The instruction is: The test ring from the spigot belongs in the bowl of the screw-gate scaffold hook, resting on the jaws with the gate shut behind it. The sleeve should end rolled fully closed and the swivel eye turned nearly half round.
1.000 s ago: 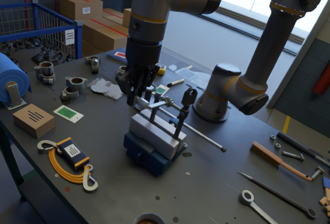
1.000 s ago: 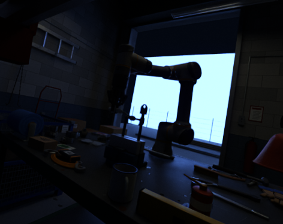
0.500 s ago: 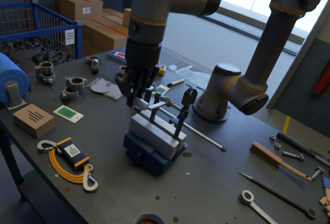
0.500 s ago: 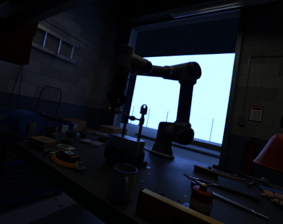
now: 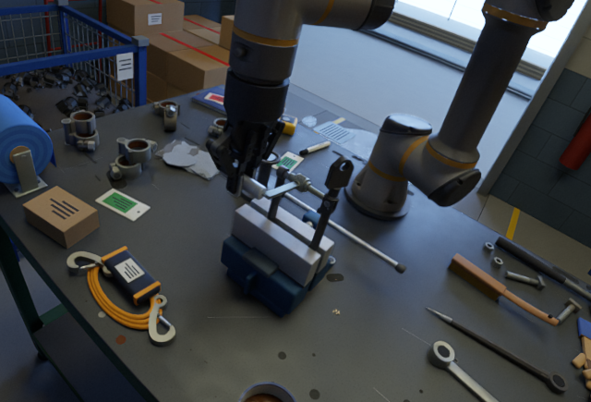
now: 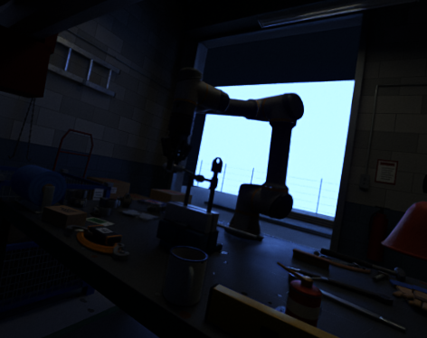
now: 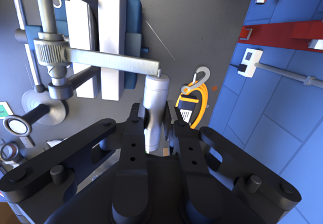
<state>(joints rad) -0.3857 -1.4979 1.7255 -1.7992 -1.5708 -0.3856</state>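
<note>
A smooth silver cylinder point(image 7: 154, 106), the grip end of the hook's gate point(image 7: 112, 60), sits between the two fingers of my gripper point(image 7: 153, 117), which are closed on it. The gate bar runs from it to a knurled sleeve point(image 7: 48, 51) on the hook's shank. The scaffold hook point(image 5: 291, 185) stands clamped upright in a blue vise point(image 5: 274, 257) with pale jaws, mid-bench. Its dark swivel eye point(image 5: 339, 171) rises on the right. The test ring point(image 7: 15, 125) sits on a dark spigot point(image 7: 39, 110) just beyond the vise. My gripper point(image 5: 241, 175) reaches down at the hook's left end.
Behind the vise lie the arm's base point(image 5: 382, 183), a marker and paper tags. Scaffold couplers point(image 5: 136, 149) and a blue roll point(image 5: 21, 144) stand at left. An orange lanyard point(image 5: 119, 292) lies at the front edge. Wrenches and a hammer point(image 5: 506, 288) lie at right.
</note>
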